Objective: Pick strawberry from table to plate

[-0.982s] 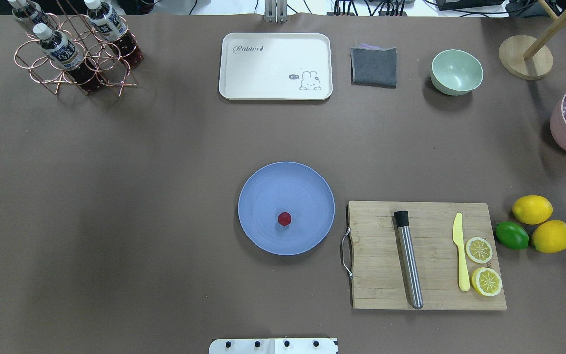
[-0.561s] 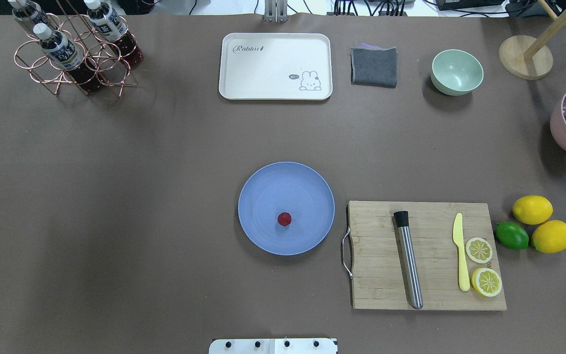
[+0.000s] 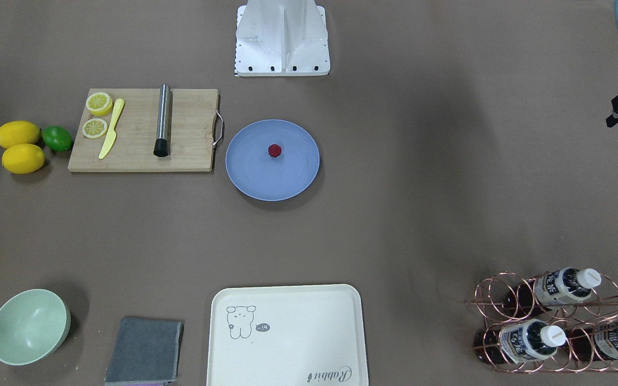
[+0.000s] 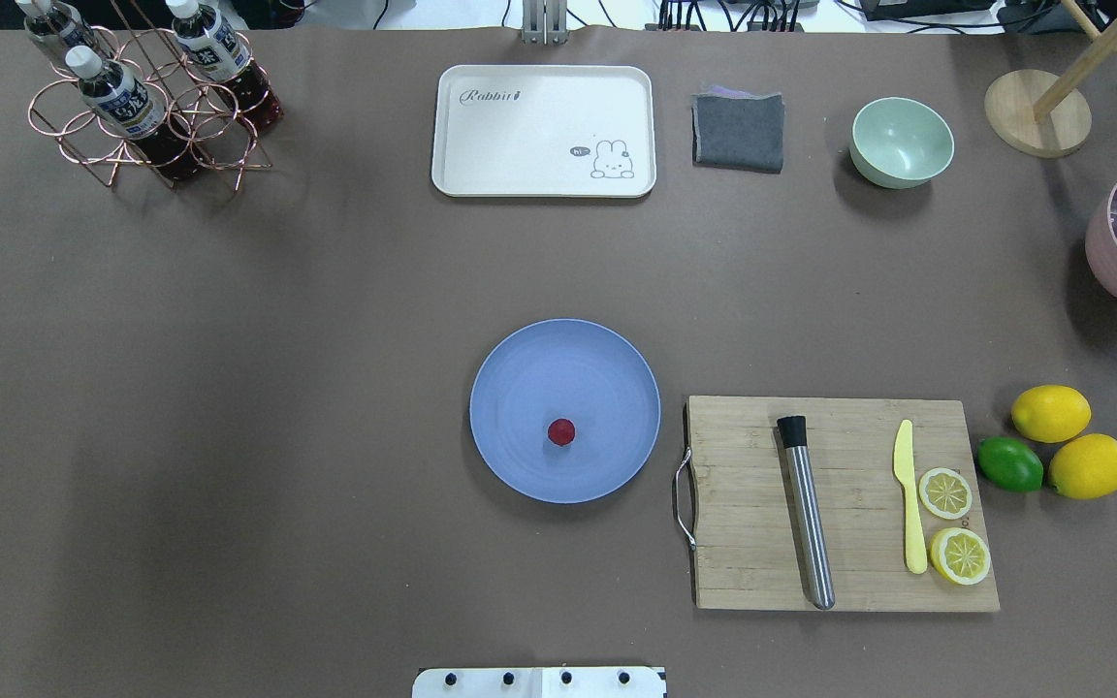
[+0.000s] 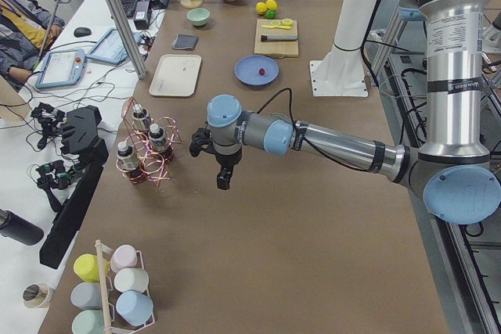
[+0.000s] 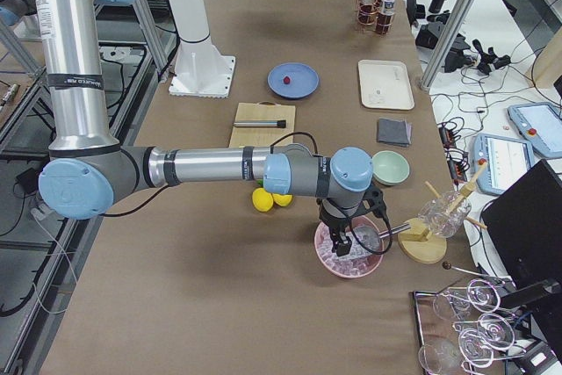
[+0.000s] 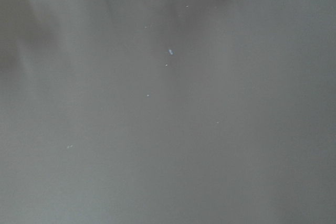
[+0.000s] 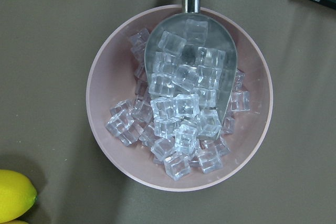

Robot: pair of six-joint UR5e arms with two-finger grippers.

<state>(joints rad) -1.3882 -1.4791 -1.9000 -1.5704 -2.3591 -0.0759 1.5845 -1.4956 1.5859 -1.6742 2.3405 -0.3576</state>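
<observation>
The small dark red strawberry point(image 4: 561, 432) lies on the round blue-grey plate point(image 4: 520, 378), a little toward the robot from its middle, on the brown table point(image 4: 277, 388). It also shows in the front-facing view as strawberry point(image 3: 274, 150) on plate point(image 3: 266, 179). No gripper is near it. My left gripper point(image 5: 223, 184) hangs pointing down over bare table near the bottle rack; it is open. My right gripper point(image 6: 341, 239) hovers over the pink ice bowl, also open.
A cutting board point(image 4: 743, 504) with a muddler, a yellow knife and lemon slices lies right of the plate. Beyond it sit two lemons point(image 4: 1050, 413) and a lime point(image 4: 1009, 463). At the back stand a cream tray point(image 4: 539, 131), grey cloth point(image 4: 738, 131), mint bowl point(image 4: 901, 142) and bottle rack point(image 4: 146, 97). The ice bowl point(image 8: 105, 87) holds a scoop.
A black tip of the left gripper at the overhead view's left edge has gone out of that view. The strawberry and plate have not moved.
</observation>
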